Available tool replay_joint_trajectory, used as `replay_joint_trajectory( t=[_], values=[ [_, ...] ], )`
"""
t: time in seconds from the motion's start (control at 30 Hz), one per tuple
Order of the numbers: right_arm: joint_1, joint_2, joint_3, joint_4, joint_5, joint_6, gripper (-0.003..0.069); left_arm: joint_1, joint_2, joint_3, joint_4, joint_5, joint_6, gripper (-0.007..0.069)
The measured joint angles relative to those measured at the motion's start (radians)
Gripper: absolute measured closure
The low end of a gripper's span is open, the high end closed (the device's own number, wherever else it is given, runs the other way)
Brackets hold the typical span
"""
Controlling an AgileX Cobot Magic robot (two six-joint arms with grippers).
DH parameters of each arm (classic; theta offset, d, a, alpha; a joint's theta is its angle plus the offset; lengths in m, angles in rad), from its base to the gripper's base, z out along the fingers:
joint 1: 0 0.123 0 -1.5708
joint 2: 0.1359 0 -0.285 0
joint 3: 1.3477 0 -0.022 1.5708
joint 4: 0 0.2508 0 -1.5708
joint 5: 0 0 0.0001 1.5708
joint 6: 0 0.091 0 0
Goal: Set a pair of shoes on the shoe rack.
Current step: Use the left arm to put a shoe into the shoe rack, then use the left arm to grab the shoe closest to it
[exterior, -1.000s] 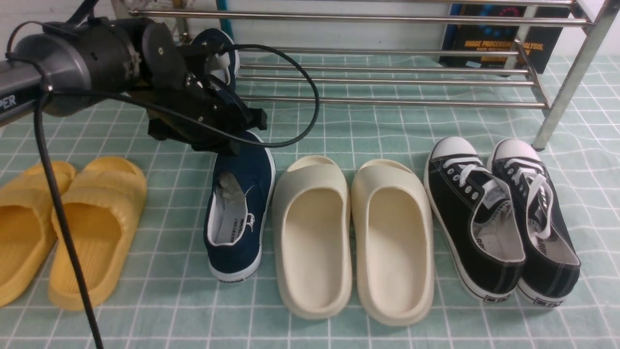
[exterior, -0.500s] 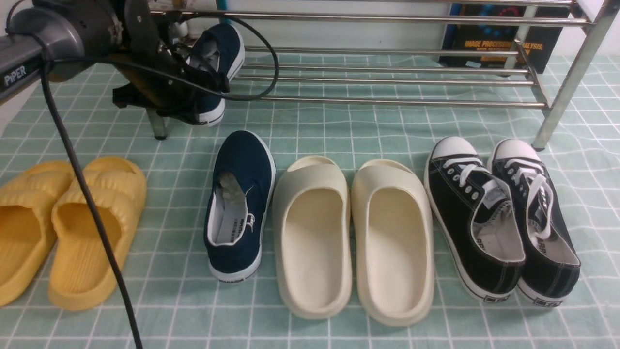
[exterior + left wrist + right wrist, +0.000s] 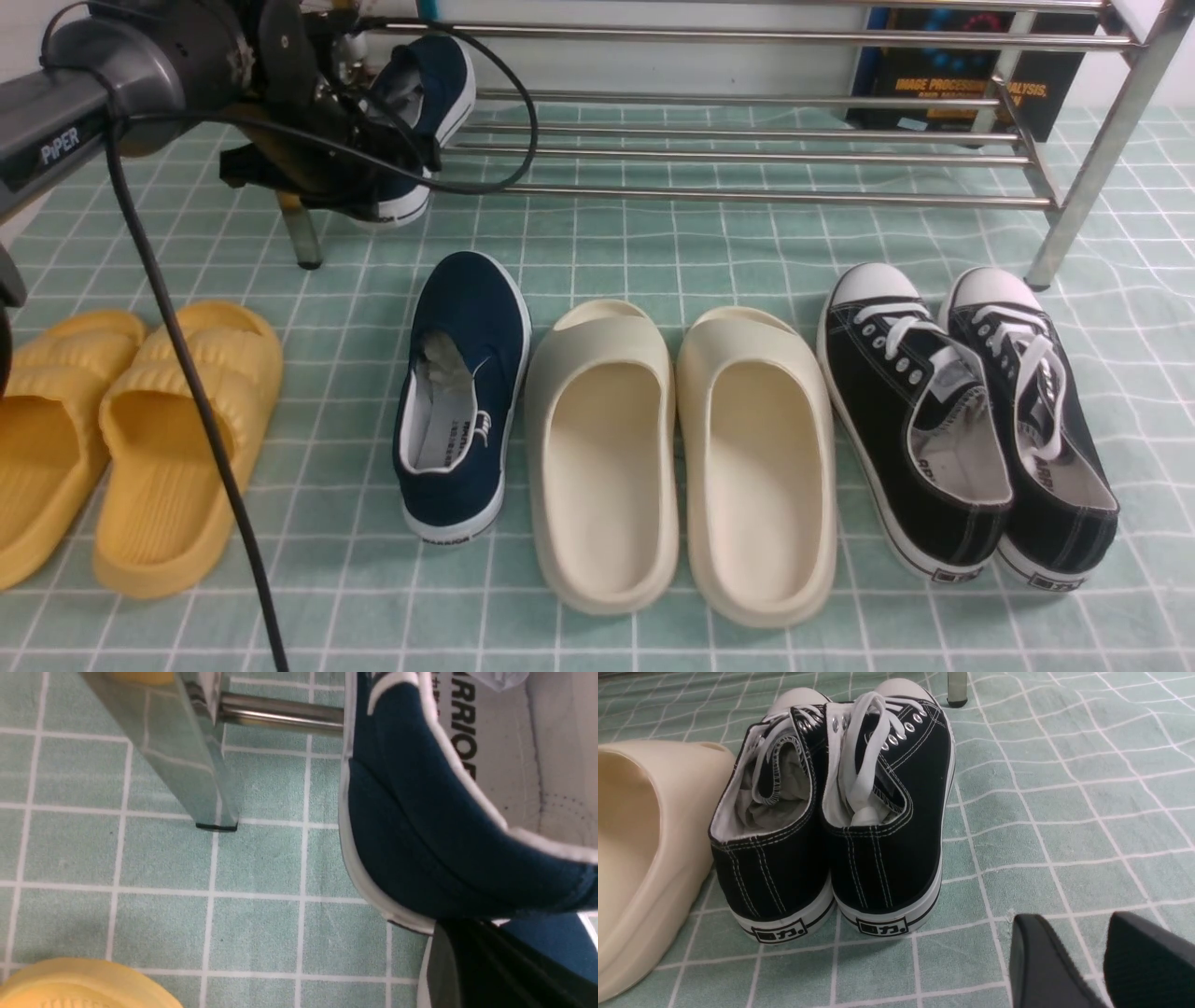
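Note:
One navy slip-on shoe (image 3: 431,89) rests tilted, toe up, at the left end of the steel shoe rack (image 3: 747,154); its heel hangs in front of the front bar. My left gripper (image 3: 387,149) is nearly shut, against the outside of its heel. In the left wrist view the shoe (image 3: 420,835) fills the right side, with one dark finger (image 3: 481,966) against its heel. The second navy shoe (image 3: 462,392) lies on the floor mat. My right gripper (image 3: 1092,956) is open and empty, low over the mat behind the black sneakers.
Cream slides (image 3: 681,457) lie beside the floor shoe, black lace-up sneakers (image 3: 971,420) to their right and yellow slides (image 3: 121,439) at the left. The rack's left front post (image 3: 187,756) stands close to the tilted shoe. A dark book (image 3: 971,84) leans behind the rack.
My left arm has moved back and left from above the floor shoe to the navy shoe at the rack's left end. Its heel now sits slightly higher.

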Motion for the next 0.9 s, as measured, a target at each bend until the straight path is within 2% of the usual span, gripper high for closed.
replay_joint_trajectory(
  t=[0.1, 0.13, 0.17, 0.23, 0.27, 0.3, 0.4, 0.5, 0.53, 0.57, 0.6, 0.7, 0.9],
  values=[
    [0.0, 0.0, 0.0, 0.0, 0.0, 0.0, 0.0412, 0.0, -0.001, 0.0, 0.006, 0.0, -0.001, 0.0461],
    [0.0, 0.0, 0.0, 0.0, 0.0, 0.0, 0.0412, 0.0, -0.001, 0.0, 0.006, 0.0, -0.001, 0.0461],
    [0.0, 0.0, 0.0, 0.0, 0.0, 0.0, 0.0412, 0.0, -0.009, 0.0, 0.008, 0.011, -0.002, 0.0379],
    [0.0, 0.0, 0.0, 0.0, 0.0, 0.0, 0.0412, 0.0, -0.034, 0.0, 0.008, 0.033, -0.004, 0.029],
    [0.0, 0.0, 0.0, 0.0, 0.0, 0.0, 0.0412, 0.0, -0.038, 0.0, 0.008, 0.036, -0.004, 0.0282],
    [0.0, 0.0, 0.0, 0.0, 0.0, 0.0, 0.0412, 0.0, -0.07, 0.0, 0.008, 0.061, -0.004, 0.0225],
    [0.0, 0.0, 0.0, 0.0, 0.0, 0.0, 0.0412, 0.0, -0.162, -0.01, 0.008, 0.14, -0.004, 0.016],
    [0.0, 0.0, 0.0, 0.0, 0.0, 0.0, 0.0412, 0.0, -0.23, -0.016, 0.005, 0.203, -0.004, 0.0147],
    [0.0, 0.0, 0.0, 0.0, 0.0, 0.0, 0.0412, -0.007, -0.285, -0.02, 0.002, 0.278, -0.004, 0.0146],
    [0.0, 0.0, 0.0, 0.0, 0.0, 0.0, 0.0412, -0.008, -0.29, -0.02, 0.002, 0.287, -0.004, 0.0146],
    [0.0, 0.0, 0.0, 0.0, 0.0, 0.0, 0.0412, -0.024, -0.328, -0.021, 0.002, 0.388, -0.004, 0.0148],
    [0.0, 0.0, 0.0, 0.0, 0.0, 0.0, 0.0412, -0.069, -0.35, 0.001, -0.001, 0.486, -0.004, 0.0164],
    [0.0, 0.0, 0.0, 0.0, 0.0, 0.0, 0.0412, -0.194, -0.355, 0.265, -0.026, 0.463, -0.036, 0.0217]
  ],
)
